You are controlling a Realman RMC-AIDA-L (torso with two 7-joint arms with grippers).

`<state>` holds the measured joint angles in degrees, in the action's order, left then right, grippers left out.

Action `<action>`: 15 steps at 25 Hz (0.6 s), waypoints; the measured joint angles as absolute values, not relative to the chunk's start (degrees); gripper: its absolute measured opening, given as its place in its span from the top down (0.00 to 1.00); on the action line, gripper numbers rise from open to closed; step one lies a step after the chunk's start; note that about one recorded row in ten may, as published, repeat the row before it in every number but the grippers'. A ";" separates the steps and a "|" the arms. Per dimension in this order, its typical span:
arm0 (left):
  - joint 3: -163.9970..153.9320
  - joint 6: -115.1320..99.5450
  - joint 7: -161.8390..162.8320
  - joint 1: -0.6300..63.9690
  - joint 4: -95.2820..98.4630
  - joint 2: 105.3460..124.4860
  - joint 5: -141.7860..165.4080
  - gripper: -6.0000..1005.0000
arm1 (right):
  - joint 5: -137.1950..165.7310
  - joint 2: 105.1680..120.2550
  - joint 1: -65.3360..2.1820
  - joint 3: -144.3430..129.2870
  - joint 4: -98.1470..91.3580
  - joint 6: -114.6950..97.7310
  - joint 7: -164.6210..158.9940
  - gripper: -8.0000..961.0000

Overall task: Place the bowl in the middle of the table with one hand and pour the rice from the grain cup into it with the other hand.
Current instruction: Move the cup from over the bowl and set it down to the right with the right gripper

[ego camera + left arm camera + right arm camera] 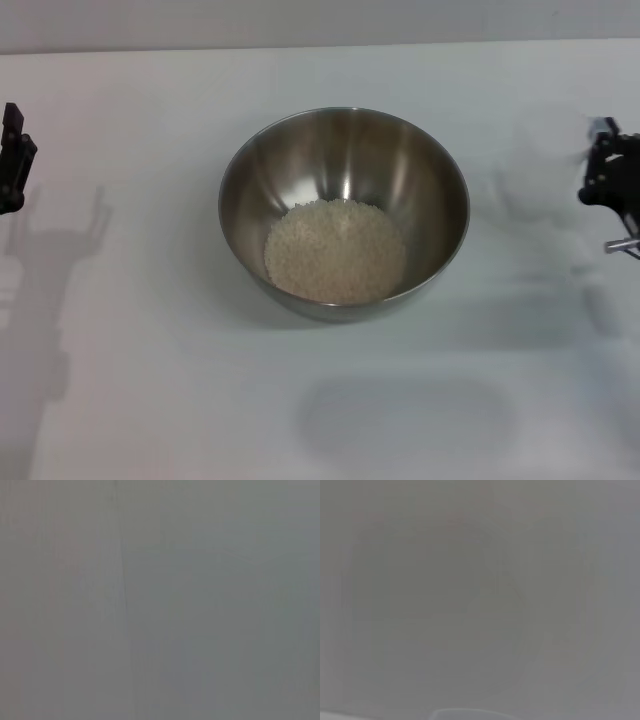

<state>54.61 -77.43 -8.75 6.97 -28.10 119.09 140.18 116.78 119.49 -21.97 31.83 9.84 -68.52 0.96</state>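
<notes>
Grippers apart; rice (335, 250) in bowl (250, 170)

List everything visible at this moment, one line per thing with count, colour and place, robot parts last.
bowl: one, shiny steel, near the middle of the table, upright.
rice: one heap, off-white, inside the bowl on its bottom, toward the near wall.
table: one, plain white, fills the head view; both wrist views show only a blank pale surface.
grain cup: one, clear, in the right hand.
left hand: one, black, at the left edge of the head view, well away from the bowl, holding nothing visible.
right hand: one, black with a metal part, at the right edge of the head view, apart from the bowl, the cup held in it.
</notes>
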 joint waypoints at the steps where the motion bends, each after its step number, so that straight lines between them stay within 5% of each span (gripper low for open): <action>1: 54.53 -77.43 -8.40 7.06 -28.06 119.09 140.18 0.21 | 116.79 119.53 -22.47 31.25 10.01 -67.42 1.53 0.98; 15: 54.25 -77.43 -8.26 7.24 -28.03 119.09 140.18 0.21 | 116.81 119.48 -25.45 27.21 10.09 -62.30 1.64 0.95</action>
<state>54.25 -77.43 -8.26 7.24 -28.03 119.09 140.18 116.81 119.48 -25.45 27.21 10.09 -62.30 1.64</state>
